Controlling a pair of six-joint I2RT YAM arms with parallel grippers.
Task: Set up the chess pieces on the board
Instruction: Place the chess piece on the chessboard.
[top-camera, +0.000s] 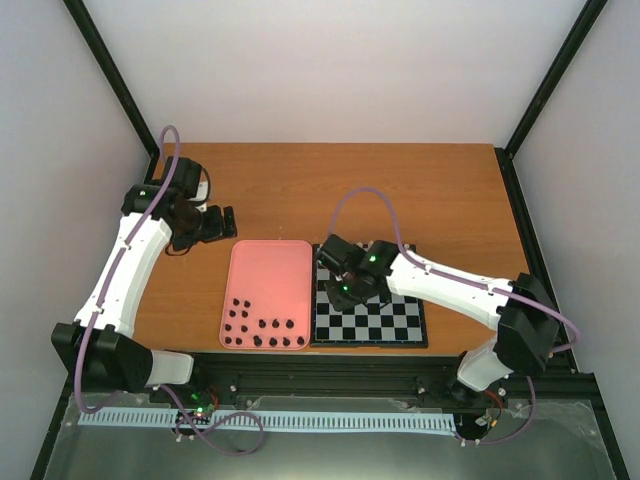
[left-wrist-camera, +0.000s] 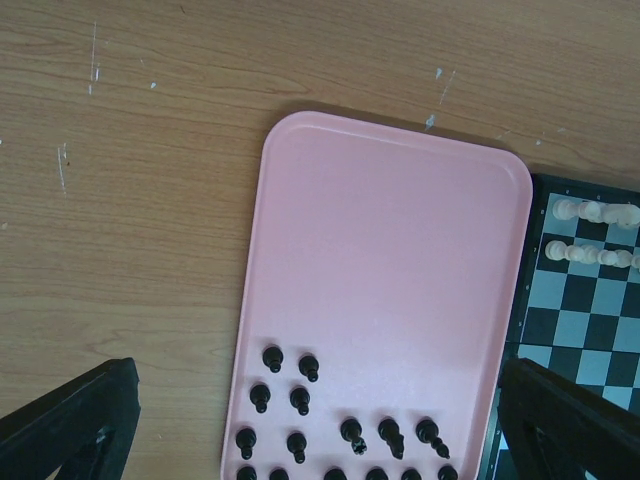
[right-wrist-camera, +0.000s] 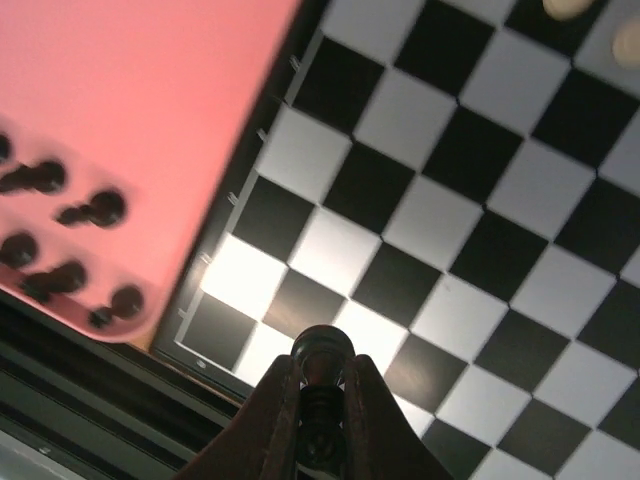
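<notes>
Several tiny black chess pieces (top-camera: 262, 334) stand along the near end of the pink tray; they also show in the left wrist view (left-wrist-camera: 300, 402). The checkered board (top-camera: 385, 322) lies right of the tray. My right gripper (top-camera: 341, 286) hangs over the board's left part. In the right wrist view it (right-wrist-camera: 320, 375) is shut on one black piece (right-wrist-camera: 321, 350), held above the board's squares (right-wrist-camera: 420, 210) near its near-left corner. My left gripper (top-camera: 207, 224) is open and empty, above the table left of the tray's far end; its fingers (left-wrist-camera: 75, 425) frame the tray.
The pink tray (top-camera: 270, 270) lies between the arms, its rim also in the left wrist view (left-wrist-camera: 400, 135) and the right wrist view (right-wrist-camera: 130, 110). Cream-white pieces (left-wrist-camera: 590, 212) stand in two rows on the board's far side. A black rail runs along the table's near edge (top-camera: 330, 368).
</notes>
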